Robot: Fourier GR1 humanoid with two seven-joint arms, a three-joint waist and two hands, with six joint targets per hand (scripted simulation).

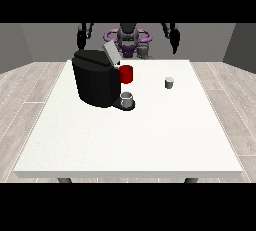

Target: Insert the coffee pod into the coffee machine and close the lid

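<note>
While the small grey coffee pod stands alone on the white table, well apart from the black coffee machine, the machine's lid is tilted up. A grey cup sits at the machine's base, with a red part just above it. Both hands, at the view's left and right, hang raised beyond the table's far edge, and I cannot tell whether their fingers are open or curled.

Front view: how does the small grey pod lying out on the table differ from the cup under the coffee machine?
The coffee pod stands alone on bare table toward the view's right; the cup sits on the coffee machine base, under its red spout. The pod looks smaller than the cup. The pod's top looks closed and pale; the cup shows an open rim. Both are grey, upright and untouched by either hand.
</note>
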